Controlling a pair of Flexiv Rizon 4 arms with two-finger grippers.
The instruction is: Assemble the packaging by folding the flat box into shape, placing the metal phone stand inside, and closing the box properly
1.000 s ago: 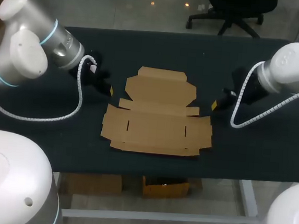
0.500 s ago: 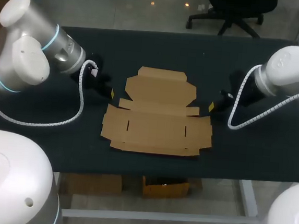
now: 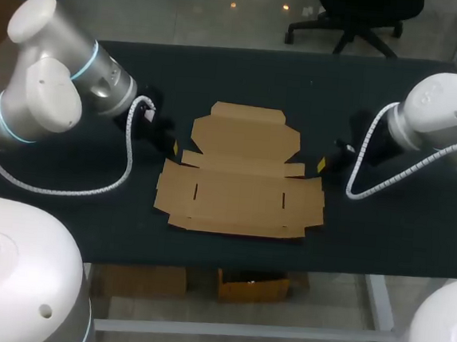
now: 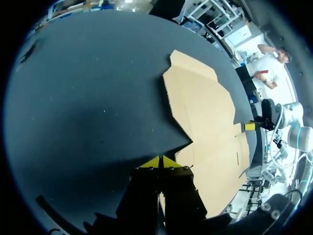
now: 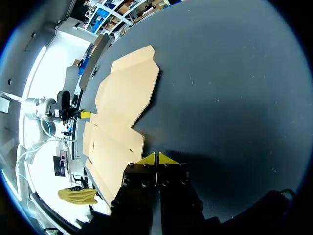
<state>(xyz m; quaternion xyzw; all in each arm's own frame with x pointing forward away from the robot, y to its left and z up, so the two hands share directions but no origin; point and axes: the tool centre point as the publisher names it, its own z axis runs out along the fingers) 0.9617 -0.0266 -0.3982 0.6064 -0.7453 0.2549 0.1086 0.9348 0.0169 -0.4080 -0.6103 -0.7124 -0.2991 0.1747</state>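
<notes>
The flat cardboard box (image 3: 241, 178) lies unfolded in the middle of the dark table (image 3: 67, 189), with its lid flap toward the far side. My left gripper (image 3: 174, 148) is shut and empty, low over the table just off the box's left edge. My right gripper (image 3: 322, 165) is shut too, holding nothing, just off the box's right edge. In the left wrist view the yellow tips (image 4: 161, 162) meet beside the cardboard (image 4: 205, 112), and my other gripper (image 4: 249, 126) shows across it. The right wrist view has its closed tips (image 5: 156, 158) next to the cardboard (image 5: 122, 107). No metal phone stand is in view.
The dark table top stretches bare to either side of the box, and its front edge (image 3: 229, 261) runs close below the box. White coiled cables (image 3: 125, 162) hang from both wrists.
Both grippers have crept inward toward the box's side edges, the left one moving right and the right one moving left. The box has not moved.
</notes>
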